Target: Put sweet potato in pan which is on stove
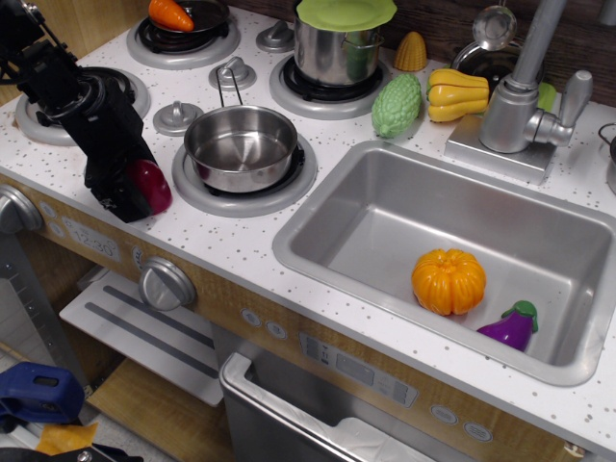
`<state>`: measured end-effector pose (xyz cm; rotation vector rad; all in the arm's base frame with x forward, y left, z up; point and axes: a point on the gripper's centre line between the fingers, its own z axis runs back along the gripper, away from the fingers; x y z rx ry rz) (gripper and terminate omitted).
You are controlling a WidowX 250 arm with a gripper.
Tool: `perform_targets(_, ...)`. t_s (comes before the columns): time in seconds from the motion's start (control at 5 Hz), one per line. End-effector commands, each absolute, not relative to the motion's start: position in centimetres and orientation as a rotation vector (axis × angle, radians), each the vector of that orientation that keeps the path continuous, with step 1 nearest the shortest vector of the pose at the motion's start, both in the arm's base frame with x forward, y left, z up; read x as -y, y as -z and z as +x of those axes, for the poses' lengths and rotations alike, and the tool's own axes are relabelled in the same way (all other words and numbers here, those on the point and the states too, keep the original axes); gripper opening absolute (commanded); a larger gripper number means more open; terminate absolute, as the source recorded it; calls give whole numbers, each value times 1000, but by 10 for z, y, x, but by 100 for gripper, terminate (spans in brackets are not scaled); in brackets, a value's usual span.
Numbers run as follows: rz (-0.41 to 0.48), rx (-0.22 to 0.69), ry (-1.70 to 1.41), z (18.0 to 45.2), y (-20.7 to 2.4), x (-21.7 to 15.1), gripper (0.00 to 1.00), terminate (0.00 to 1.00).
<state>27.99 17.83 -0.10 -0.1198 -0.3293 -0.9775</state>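
The sweet potato (152,185) is a small dark red toy at the front left of the white speckled stove (241,241), just left of the pan's burner. My black gripper (130,192) reaches down from the upper left and is closed around the sweet potato's left side, hiding that part. The sweet potato is at or barely above the stove top. The pan (241,146) is a shallow shiny steel pan with a wire loop handle. It sits empty on the front grey burner, right of the gripper.
A steel pot with a green lid (342,40) stands behind the pan. A carrot (170,14) lies in a dark pan at the back left. Silver knobs (177,116) stand between the burners. The sink (385,231) on the right holds an orange pumpkin (448,281) and an eggplant (512,325).
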Motion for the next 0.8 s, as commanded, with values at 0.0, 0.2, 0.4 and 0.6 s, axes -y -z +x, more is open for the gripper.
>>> perform_targets(0.0,-88,352,994,291,-30,-168,100,0)
perform_targets(0.2,-61,342,1008,294,-45,-166,0,0)
perform_targets(0.4,31,308,1007,297,-68,-158,0,0)
perform_targets(0.6,68,276,1015,306,-85,-153,0,0)
